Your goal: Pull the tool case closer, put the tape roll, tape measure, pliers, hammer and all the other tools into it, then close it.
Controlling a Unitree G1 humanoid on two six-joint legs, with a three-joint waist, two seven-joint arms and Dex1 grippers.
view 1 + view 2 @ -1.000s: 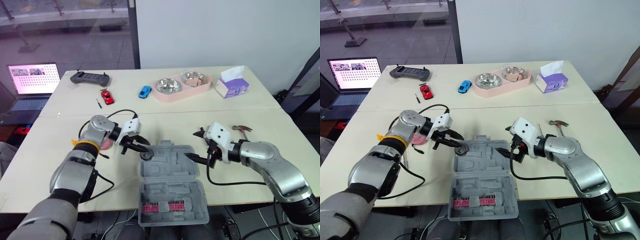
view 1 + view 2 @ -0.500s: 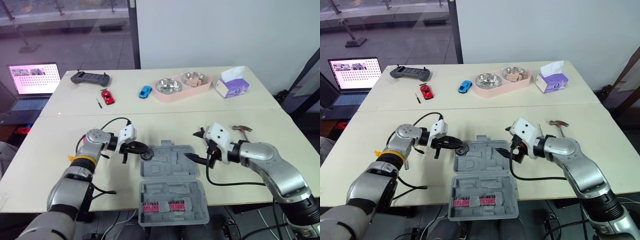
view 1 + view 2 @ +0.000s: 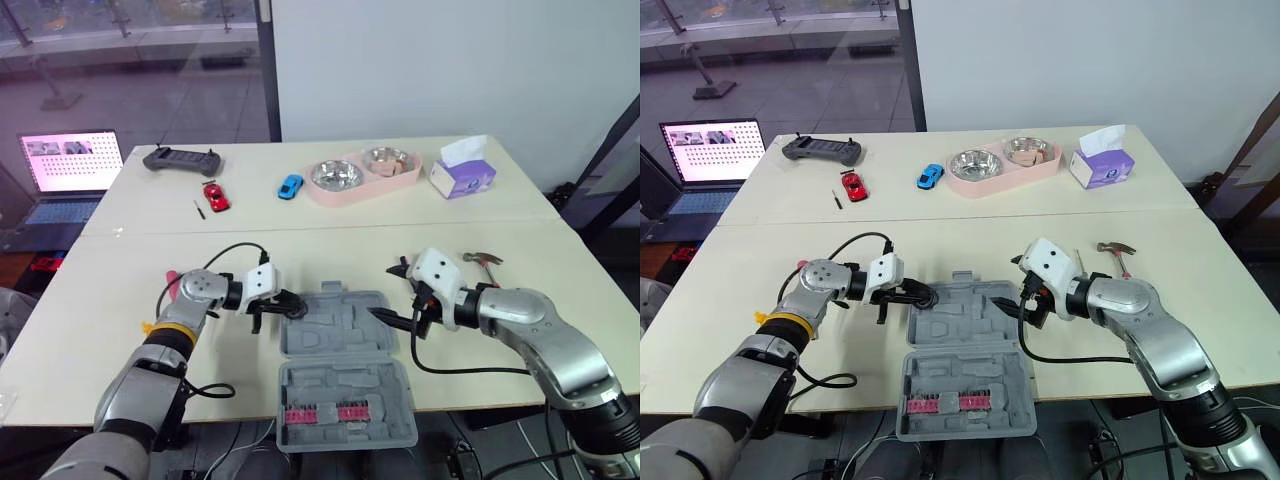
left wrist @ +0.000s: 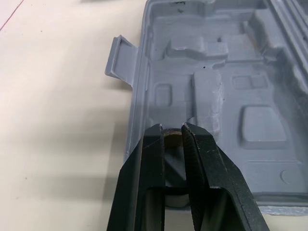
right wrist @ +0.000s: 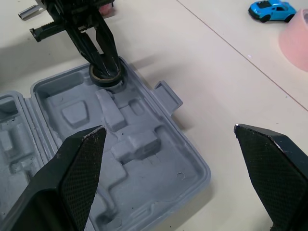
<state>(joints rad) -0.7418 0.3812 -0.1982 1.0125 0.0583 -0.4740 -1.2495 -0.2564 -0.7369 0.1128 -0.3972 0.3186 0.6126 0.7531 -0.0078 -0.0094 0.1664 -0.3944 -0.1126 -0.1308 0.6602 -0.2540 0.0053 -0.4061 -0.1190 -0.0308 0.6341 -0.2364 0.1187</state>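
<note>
The grey tool case point(image 3: 345, 330) lies open at the table's front centre, with a pink bit holder point(image 3: 322, 413) in its near half. My left gripper point(image 3: 288, 305) is shut on the rim of the dark tape roll point(image 5: 107, 77), holding it in the case's far left corner; the left wrist view shows the roll point(image 4: 172, 139) pinched between the fingers. At the case's right edge my right gripper point(image 3: 392, 293) stands open and holds nothing. The hammer point(image 3: 482, 260) lies on the table to the right of it. A pink object point(image 3: 172, 276) is partly hidden behind my left arm.
Along the back of the table are a laptop point(image 3: 70, 170), a black controller point(image 3: 180, 157), a red toy car point(image 3: 214, 195), a small screwdriver point(image 3: 198, 206), a blue toy car point(image 3: 290, 185), a pink double bowl point(image 3: 365, 172) and a tissue box point(image 3: 462, 168).
My left arm has sunk lower toward the table while the gripper keeps the tape roll at the case's far left corner. The right arm has stayed put.
</note>
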